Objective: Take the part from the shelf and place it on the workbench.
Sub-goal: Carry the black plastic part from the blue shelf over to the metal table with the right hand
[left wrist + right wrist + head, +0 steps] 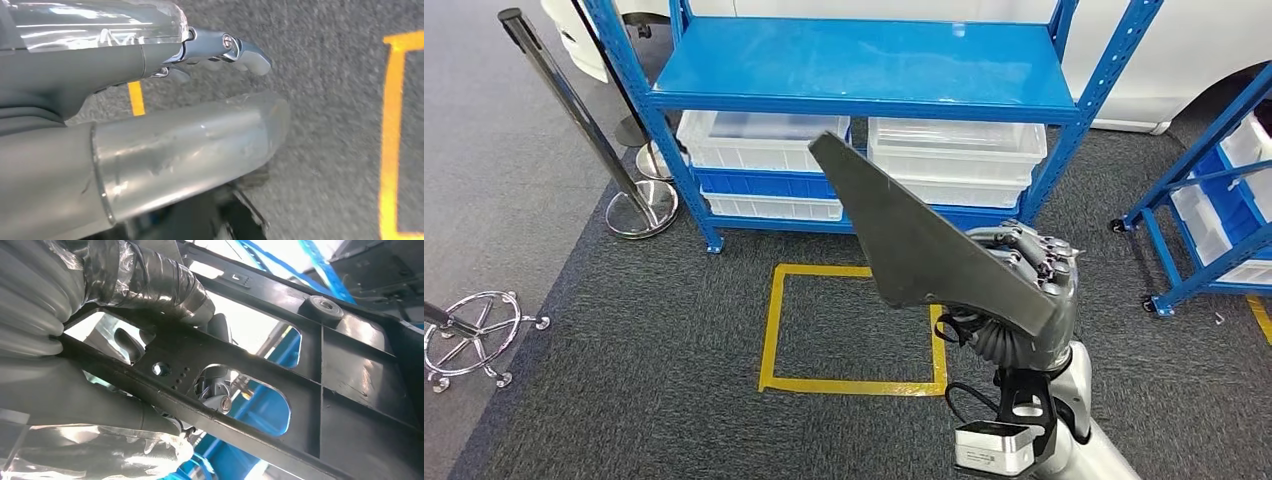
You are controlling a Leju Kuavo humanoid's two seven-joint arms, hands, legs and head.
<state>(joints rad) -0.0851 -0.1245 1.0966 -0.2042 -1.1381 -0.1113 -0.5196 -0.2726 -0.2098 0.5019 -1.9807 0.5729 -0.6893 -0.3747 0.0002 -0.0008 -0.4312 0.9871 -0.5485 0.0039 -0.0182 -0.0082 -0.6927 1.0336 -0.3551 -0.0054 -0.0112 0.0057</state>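
Standing ahead in the head view, blue shelf with white bins on its lower level, on grey carpet. Yellow tape square marked on the floor in front of it. Dark grey part, flat and wedge-shaped, held up in the air in front of the shelf, narrow tip toward the bins, wide end in the right hand. Right hand grips the part, fingers wrapped over its edge; right wrist view shows the ribbed underside with cut-outs. Left hand hangs over the carpet, holding nothing, fingers apart. Chrome stanchion and a chair base at left.
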